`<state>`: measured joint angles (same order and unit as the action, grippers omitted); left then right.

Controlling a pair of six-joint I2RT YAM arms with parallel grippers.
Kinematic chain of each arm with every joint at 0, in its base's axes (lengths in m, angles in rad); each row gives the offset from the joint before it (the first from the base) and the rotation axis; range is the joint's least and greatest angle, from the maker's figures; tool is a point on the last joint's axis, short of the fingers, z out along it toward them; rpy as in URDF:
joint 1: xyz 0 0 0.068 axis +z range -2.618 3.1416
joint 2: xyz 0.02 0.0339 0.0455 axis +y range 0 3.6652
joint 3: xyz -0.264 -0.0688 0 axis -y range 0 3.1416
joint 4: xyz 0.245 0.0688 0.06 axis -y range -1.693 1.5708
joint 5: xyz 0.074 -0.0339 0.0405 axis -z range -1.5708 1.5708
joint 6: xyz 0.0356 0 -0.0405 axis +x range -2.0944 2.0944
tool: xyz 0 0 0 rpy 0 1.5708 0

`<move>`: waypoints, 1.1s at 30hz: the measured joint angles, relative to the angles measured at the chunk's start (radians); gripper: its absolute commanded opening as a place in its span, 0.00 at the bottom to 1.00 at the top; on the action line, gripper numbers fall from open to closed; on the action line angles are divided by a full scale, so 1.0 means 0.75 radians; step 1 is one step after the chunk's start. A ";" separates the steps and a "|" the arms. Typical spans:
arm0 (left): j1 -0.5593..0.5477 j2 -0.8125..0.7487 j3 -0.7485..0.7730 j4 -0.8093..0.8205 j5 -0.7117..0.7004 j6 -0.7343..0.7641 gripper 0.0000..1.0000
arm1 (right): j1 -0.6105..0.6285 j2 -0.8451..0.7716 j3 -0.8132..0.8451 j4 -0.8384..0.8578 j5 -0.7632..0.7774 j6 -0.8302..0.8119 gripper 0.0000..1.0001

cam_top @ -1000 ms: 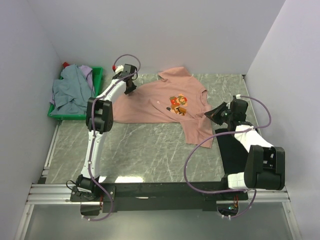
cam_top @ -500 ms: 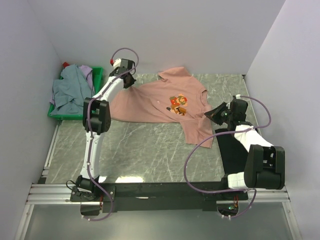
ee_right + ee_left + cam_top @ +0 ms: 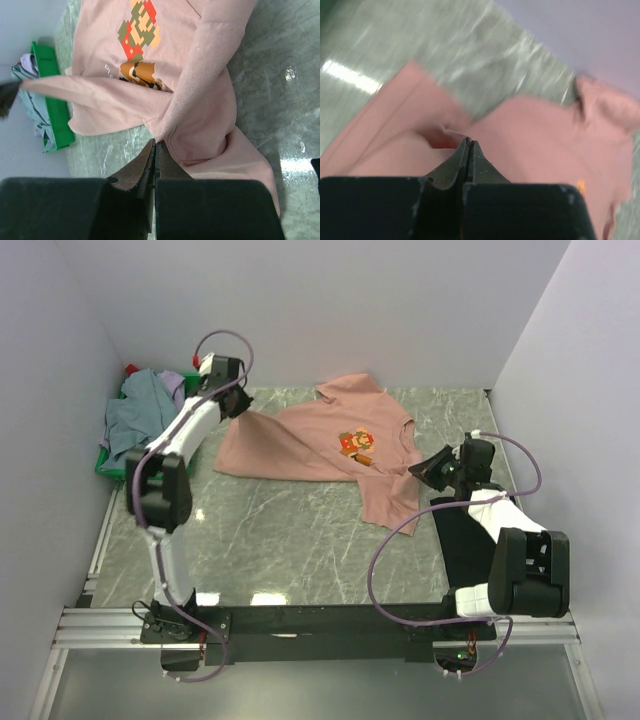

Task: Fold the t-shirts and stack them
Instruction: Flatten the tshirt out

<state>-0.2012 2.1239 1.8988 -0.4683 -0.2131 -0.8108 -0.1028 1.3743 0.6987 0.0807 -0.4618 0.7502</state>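
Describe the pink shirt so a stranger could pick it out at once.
On the grey marbled tabletop, look at the far middle, between the green plastic crate on the left and the black cloth on the right. The salmon-pink t-shirt lies spread there; it alone bears a pixel-figure chest print.

Nothing legible here: just a short line of white lettering [image 3: 111,67] beside the pixel-figure print [image 3: 137,35] on the salmon-pink t-shirt [image 3: 200,100], too small to read.

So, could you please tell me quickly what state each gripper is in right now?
Left gripper: closed, pinching an edge of the salmon-pink t-shirt.
Right gripper: closed, pinching a fold of the same shirt.
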 measured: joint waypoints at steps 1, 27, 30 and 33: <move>-0.001 -0.091 -0.113 -0.005 0.005 -0.012 0.00 | 0.000 0.000 0.000 -0.005 0.001 0.000 0.00; -0.075 -1.703 -1.881 -0.069 -0.005 -0.493 0.27 | 0.127 -0.462 -0.068 -0.439 0.258 -0.115 0.47; -0.084 -1.555 -1.863 -0.055 -0.006 -0.492 0.27 | 0.193 -0.485 -0.108 -0.465 0.302 -0.115 0.47; -0.089 -1.468 -1.847 -0.055 -0.026 -0.488 0.28 | 0.231 -0.482 -0.134 -0.478 0.324 -0.115 0.47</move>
<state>-0.2680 1.0229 0.5137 -0.5098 -0.2329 -1.1767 0.0704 1.0126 0.5980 -0.2775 -0.2188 0.6640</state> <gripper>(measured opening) 0.270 0.468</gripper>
